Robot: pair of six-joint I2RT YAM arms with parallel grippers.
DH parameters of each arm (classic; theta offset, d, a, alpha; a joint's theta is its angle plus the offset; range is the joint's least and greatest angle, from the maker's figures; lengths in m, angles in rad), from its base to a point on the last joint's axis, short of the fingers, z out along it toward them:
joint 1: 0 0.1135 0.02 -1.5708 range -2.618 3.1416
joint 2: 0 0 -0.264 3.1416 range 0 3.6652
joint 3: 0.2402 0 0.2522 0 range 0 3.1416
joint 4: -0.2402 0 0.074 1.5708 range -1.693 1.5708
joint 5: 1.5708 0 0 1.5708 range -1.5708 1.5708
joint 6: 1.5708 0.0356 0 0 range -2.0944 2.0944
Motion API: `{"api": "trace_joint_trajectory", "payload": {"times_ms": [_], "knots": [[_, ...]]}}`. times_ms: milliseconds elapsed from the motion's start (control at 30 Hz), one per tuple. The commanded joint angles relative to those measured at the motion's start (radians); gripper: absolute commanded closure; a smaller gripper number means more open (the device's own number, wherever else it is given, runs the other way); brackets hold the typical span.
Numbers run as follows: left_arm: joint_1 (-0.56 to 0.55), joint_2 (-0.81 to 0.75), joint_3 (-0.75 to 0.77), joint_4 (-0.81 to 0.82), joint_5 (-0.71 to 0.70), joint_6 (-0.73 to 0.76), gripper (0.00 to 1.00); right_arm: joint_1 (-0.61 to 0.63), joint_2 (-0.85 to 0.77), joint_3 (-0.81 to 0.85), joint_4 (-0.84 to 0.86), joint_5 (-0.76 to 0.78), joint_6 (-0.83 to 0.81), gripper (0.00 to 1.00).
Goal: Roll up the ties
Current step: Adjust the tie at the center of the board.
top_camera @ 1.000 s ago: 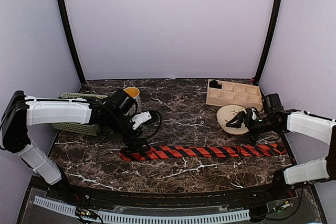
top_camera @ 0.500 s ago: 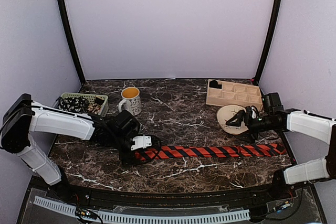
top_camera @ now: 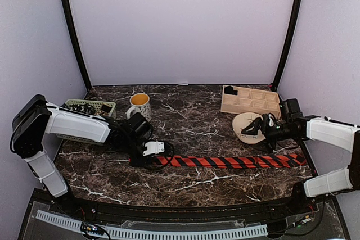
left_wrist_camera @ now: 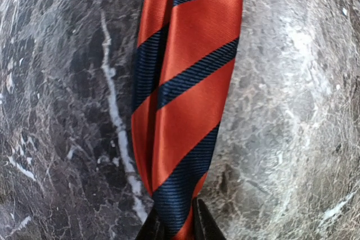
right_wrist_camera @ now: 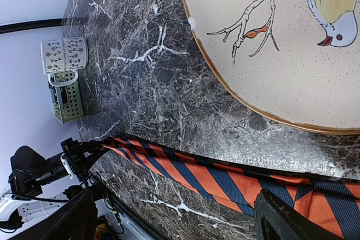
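Observation:
A red-and-dark-blue striped tie lies stretched left to right across the front of the marble table. My left gripper is at its left end, low on the table. In the left wrist view the tie runs up from the left gripper, whose dark fingertips pinch its end. My right gripper hovers open above the right part of the tie, beside the plate. In the right wrist view the tie passes between the right gripper's widely spread fingers.
A bird-painted plate lies at the right, behind the tie. Behind it is a wooden divided box. A mug and a green basket stand at the back left. Black cables loop around the left wrist.
My left gripper came down onto the tie's left end and closed on it; that end has stayed about where it was. The right arm has barely moved.

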Motion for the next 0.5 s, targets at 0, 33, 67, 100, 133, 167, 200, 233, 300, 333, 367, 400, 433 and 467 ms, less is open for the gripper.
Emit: {"api": "trace_joint_trajectory", "payload": {"times_ms": [0,33,67,100,133,167,200,233,300,333,367,400,433,467], "knots": [[0.063,0.006,0.063,-0.128,0.144,-0.016,0.8,0.006,0.008,0.034,-0.006,-0.011,-0.018,0.03],[0.067,0.002,0.071,-0.145,0.155,-0.017,0.74,0.006,0.006,0.035,-0.007,-0.011,-0.018,0.03],[0.067,-0.001,0.077,-0.154,0.163,-0.016,0.66,0.006,0.006,0.037,-0.008,-0.011,-0.018,0.03],[0.068,-0.006,0.083,-0.156,0.173,-0.018,0.59,0.006,0.006,0.039,-0.008,-0.011,-0.021,0.03],[0.068,-0.006,0.091,-0.158,0.183,-0.025,0.51,0.006,0.007,0.043,-0.01,-0.012,-0.022,0.03],[0.068,-0.004,0.1,-0.155,0.197,-0.033,0.44,0.006,0.009,0.046,-0.012,-0.012,-0.024,0.03],[0.066,0.001,0.112,-0.145,0.213,-0.046,0.28,0.006,0.008,0.049,-0.015,-0.01,-0.025,0.03],[0.064,0.006,0.12,-0.129,0.221,-0.061,0.22,0.006,0.008,0.053,-0.015,-0.011,-0.026,0.03],[0.049,0.022,0.139,-0.09,0.23,-0.081,0.18,0.006,0.008,0.057,-0.021,-0.01,-0.03,0.03],[0.035,0.033,0.149,-0.063,0.228,-0.087,0.18,0.006,0.009,0.06,-0.022,-0.009,-0.032,0.03],[0.019,0.045,0.157,-0.033,0.216,-0.092,0.18,0.006,0.009,0.06,-0.023,-0.008,-0.033,0.03],[0.005,0.06,0.168,-0.003,0.207,-0.093,0.18,0.006,0.012,0.061,-0.024,-0.009,-0.034,0.03],[-0.007,0.08,0.184,0.018,0.207,-0.094,0.19,0.006,0.012,0.061,-0.026,-0.009,-0.034,0.03],[-0.017,0.102,0.201,0.03,0.211,-0.098,0.21,0.006,0.012,0.062,-0.027,-0.008,-0.035,0.03]]}}
